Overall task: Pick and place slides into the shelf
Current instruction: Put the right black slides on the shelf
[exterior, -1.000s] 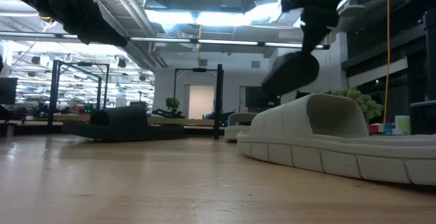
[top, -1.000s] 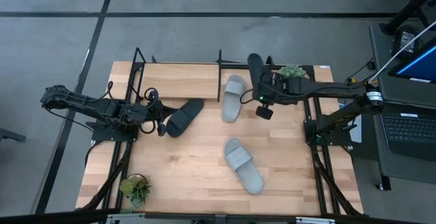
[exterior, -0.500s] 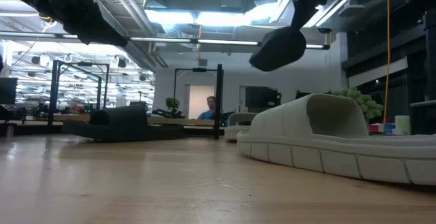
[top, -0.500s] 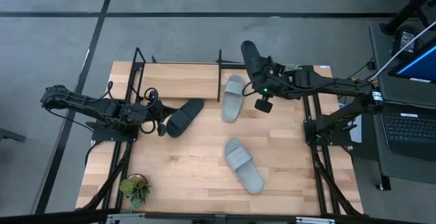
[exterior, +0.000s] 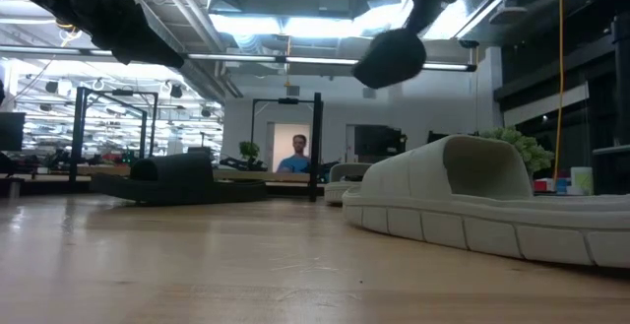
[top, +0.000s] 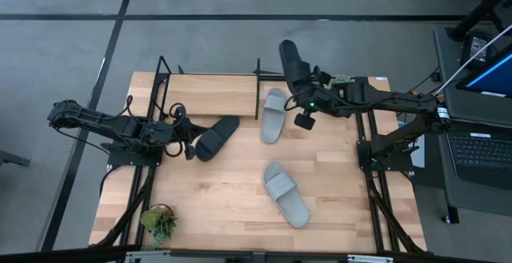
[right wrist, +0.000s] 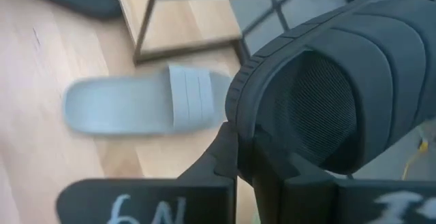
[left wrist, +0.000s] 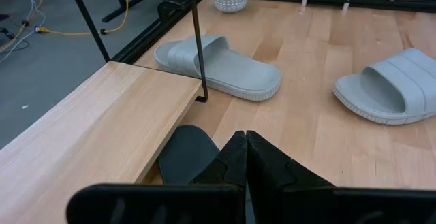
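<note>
My right gripper [top: 306,95] is shut on a black slide [top: 291,61] and holds it in the air over the table's far edge, by the right end of the shelf [top: 210,97]. The slide also shows high up in the low view [exterior: 390,58]. One grey slide [top: 274,114] lies flat on its sole beside the shelf's right end. Another grey slide [top: 286,193] lies nearer the table's near edge. The second black slide [top: 216,137] lies in front of the shelf. My left gripper [top: 190,145], shut, stands at its left end [left wrist: 187,152]; whether it touches, I cannot tell. My right gripper pinches the black slide at the strap end [right wrist: 253,132], the end nearest the wrist, between its two fingers [right wrist: 228,152]. The slide is lifted clear of the table. It sticks out past the fingers toward the far edge, tilted, with the strap's mesh-lined opening [right wrist: 320,101] facing the wrist camera.
The shelf's thin black rods [top: 258,75] rise at its right end, close to the held slide. One potted plant [top: 344,80] stands at the far right behind the right arm, another [top: 160,221] at the near left corner. Bare tabletop lies between the grey slides and the left arm.
My right gripper has risen and moved toward the far edge and a little left, toward the shelf's right end, carrying the black slide. The slide has swung higher and its free end now reaches past the table's far edge.
</note>
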Tool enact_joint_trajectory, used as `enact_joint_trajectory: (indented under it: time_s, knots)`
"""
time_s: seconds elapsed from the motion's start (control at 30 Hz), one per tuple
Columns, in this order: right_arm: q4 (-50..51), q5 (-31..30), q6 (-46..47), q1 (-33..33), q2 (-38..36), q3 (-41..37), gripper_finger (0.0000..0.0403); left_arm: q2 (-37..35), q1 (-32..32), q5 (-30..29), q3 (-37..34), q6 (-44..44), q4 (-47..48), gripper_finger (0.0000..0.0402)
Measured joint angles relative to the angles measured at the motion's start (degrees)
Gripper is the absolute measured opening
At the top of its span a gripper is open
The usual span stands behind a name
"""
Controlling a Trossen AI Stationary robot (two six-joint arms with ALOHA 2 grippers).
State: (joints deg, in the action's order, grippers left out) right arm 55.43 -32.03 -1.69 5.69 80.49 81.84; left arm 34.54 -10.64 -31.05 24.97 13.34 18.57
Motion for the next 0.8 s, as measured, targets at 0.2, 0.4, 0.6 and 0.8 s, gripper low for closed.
enact_joint_trajectory:
  time_s: [0.2,0.4,0.6,0.8]
  knots:
    - [-7.36,4.04,-3.82,0.02,0.0,0.0,0.0022,0.0,-0.01,0.0,0.0,0.0,-0.01,0.0]
    - [-10.83,7.4,-4.88,-0.02,1.28,0.04,0.0022,0.0,-0.01,0.0,0.0,0.0,0.01,0.0]
    - [-9.87,9.39,-6.18,0.49,5.36,4.5,0.0022,0.0,-0.02,0.0,0.0,0.0,0.02,0.0]
    - [-2.78,9.24,-6.2,0.66,14.16,18.74,0.0022,0.0,-0.02,0.01,0.0,0.0,0.02,0.0]
